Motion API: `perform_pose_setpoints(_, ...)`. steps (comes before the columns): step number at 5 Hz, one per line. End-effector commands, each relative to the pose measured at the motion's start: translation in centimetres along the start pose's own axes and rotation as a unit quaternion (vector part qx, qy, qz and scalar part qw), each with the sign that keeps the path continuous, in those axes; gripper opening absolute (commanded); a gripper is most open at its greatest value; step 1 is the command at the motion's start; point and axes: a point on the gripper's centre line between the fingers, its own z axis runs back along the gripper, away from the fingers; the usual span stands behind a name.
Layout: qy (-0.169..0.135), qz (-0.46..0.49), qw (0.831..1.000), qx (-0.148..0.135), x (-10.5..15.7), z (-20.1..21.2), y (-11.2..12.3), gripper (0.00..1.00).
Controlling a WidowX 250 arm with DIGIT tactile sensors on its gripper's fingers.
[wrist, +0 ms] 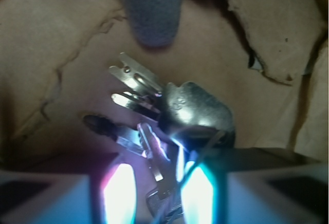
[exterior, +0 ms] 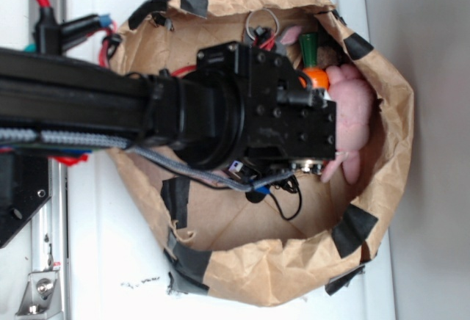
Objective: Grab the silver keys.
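Black robot arm with a boxy wrist.
The arm [exterior: 81, 103] is matte black, ending in a round collar and a square block [exterior: 290, 114] dotted with screws; a grey braided cable [exterior: 66, 139], thin black wires and red cables run alongside.
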Motion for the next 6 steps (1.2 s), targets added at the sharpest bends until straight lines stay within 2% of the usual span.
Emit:
perform_pose_setpoints(1,-0.001,0.011,1.000,-0.002,0.5,0.4,1.3,0.00)
perform_pose_setpoints(4,0.008,0.015,1.000,-0.005,0.4,0.7,1.6,0.00)
perform_pose_setpoints(5,-0.070,0.015,0.996,-0.047,-0.1,2.6,2.2,0.00)
perform_pose_setpoints(6,-0.104,-0.028,0.978,-0.176,-0.5,7.4,2.1,0.00)
